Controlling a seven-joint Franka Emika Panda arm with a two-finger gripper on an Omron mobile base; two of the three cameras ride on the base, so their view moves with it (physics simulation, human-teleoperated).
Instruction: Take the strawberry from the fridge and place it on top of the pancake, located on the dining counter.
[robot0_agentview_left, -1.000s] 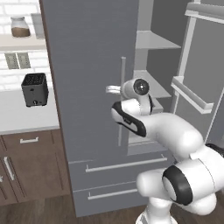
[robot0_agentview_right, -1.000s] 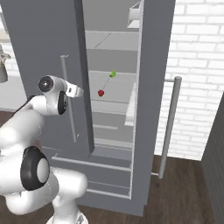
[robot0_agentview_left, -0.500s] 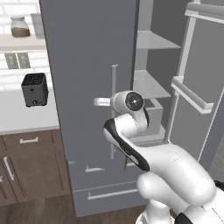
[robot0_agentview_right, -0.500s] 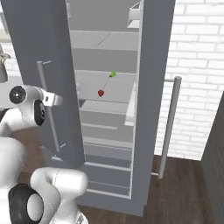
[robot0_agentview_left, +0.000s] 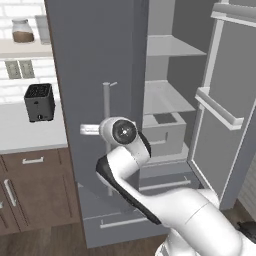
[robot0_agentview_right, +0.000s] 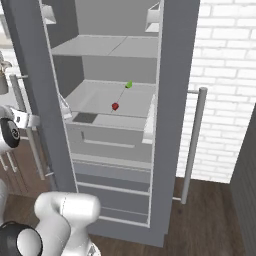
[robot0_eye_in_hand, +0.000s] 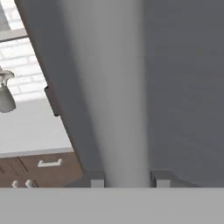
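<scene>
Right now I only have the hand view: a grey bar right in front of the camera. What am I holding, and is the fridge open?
Observer: That bar is the left door's handle on the fridge; the gripper straddles it.
Operator: Doors open?
Observer: Both are swung out, shelves exposed.
Operator: Strawberry visible?
Observer: Yes, the strawberry sits on the middle shelf in the right base view.
Operator: Anything near it?
Observer: A small green item lies further back on the same shelf, apart from it.

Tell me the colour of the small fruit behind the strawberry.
Green, best seen in the right base view.
</scene>
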